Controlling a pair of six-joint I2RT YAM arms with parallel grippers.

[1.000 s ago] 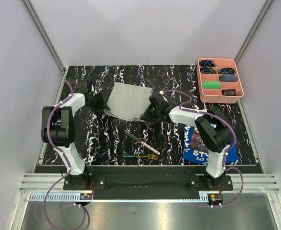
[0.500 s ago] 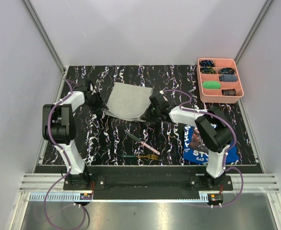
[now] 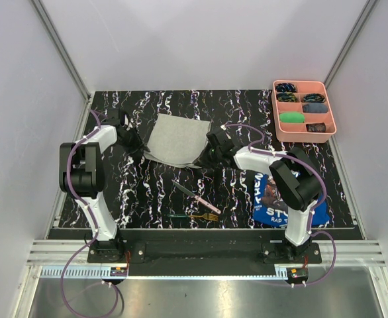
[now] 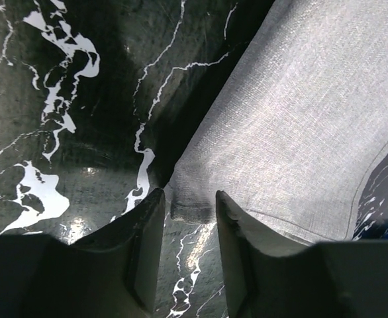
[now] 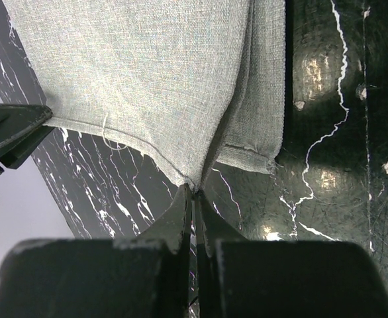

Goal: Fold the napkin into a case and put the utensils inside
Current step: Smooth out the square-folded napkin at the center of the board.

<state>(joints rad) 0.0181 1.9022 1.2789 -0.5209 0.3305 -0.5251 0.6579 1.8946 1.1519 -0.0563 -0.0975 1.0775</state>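
A thin, plain light grey cloth napkin [image 3: 178, 138] lies on the black, white-veined marble-patterned bench [image 3: 141, 192], at the 12 o'clock side of the two utensils: a pink-handled knife with a dark blade [image 3: 195, 196] and, nearer the arm bases, a green-handled fork with gold tines [image 3: 194, 216]. The napkin's near edge runs roughly from 9 to 3 o'clock, and each end of it is attended by one arm. At the near-right corner the right claw [image 5: 193, 197] is seen fully closed, with the cloth's edge pinched between its fingertips and drawn up into a small ridge; a second layer of cloth is visible beside it at 3 o'clock. At the near-left corner the left claw [image 4: 187, 202] is set low over the bench with its jaws partly apart, and the hemmed corner lies in the gap between them, apparently not yet clamped. From this claw the cloth spreads away toward 1 o'clock in the wrist view. The coming move is judged to turn on that corner: it has to be gripped squarely by the left arm, the nearer one, before the near edge can be lifted evenly and carried toward 12 o'clock. A pink compartment tray [image 3: 306, 138] and a blue printed cloth [image 3: 273, 199] are left well apart at the right.
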